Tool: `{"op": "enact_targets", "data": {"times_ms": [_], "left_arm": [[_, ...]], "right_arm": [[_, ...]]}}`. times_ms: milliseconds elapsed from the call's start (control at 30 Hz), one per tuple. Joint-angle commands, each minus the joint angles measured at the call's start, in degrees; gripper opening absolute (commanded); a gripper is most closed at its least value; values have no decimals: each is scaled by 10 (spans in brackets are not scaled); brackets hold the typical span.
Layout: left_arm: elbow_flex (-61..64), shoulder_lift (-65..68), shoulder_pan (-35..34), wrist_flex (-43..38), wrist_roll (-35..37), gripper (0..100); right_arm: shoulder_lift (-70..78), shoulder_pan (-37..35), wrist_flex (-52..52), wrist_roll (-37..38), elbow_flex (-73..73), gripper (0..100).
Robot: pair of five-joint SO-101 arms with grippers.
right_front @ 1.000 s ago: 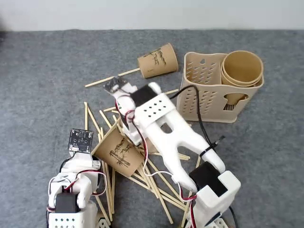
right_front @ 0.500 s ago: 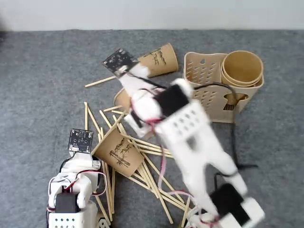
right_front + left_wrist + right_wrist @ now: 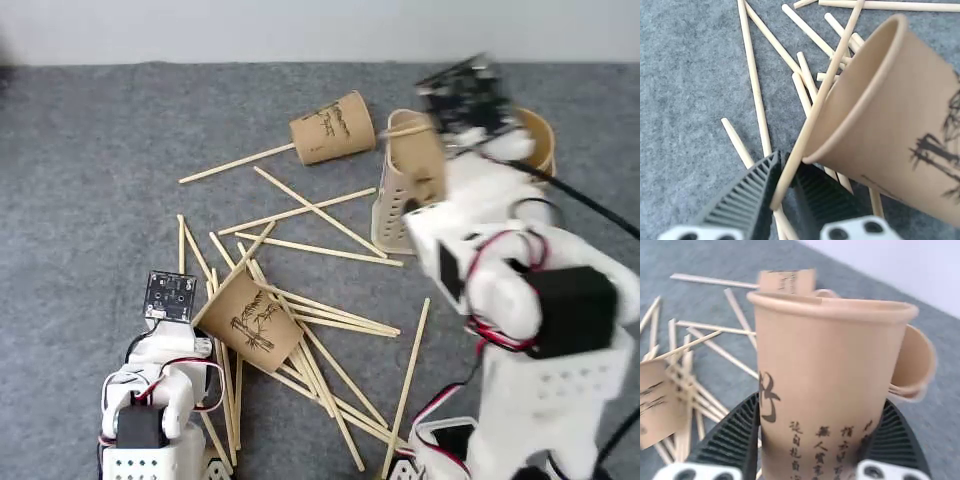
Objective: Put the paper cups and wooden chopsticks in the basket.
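Note:
My right gripper is shut on a paper cup, which it holds upright over the left part of the tan basket. Stacked cups sit in the basket's right compartment. A second cup lies on its side left of the basket. A third cup lies on the scattered wooden chopsticks in the middle of the mat. My left gripper rests low at the near left, shut, beside that third cup. One chopstick leans on the cup's rim and ends at the fingertips.
A grey mat covers the table, bare at the far left and far right. The right arm's white body stands tall in front of the basket. More chopsticks lie between the two arm bases.
The right arm has swung from the chopstick pile in the middle up and right to the basket, carrying the cup. The chopsticks it covered now show. The left arm has kept still.

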Motion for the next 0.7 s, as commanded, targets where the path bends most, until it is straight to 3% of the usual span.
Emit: {"op": "enact_targets", "data": {"times_ms": [0,400,667], "left_arm": [[-11,-8,4,3,-1,14],[-11,-8,4,3,-1,14],[-11,-8,4,3,-1,14]], "right_arm": [[-14,45,15,4,-25,184],[-136,82,-53,8,117,185],[-255,85,-318,8,380,186]]}}
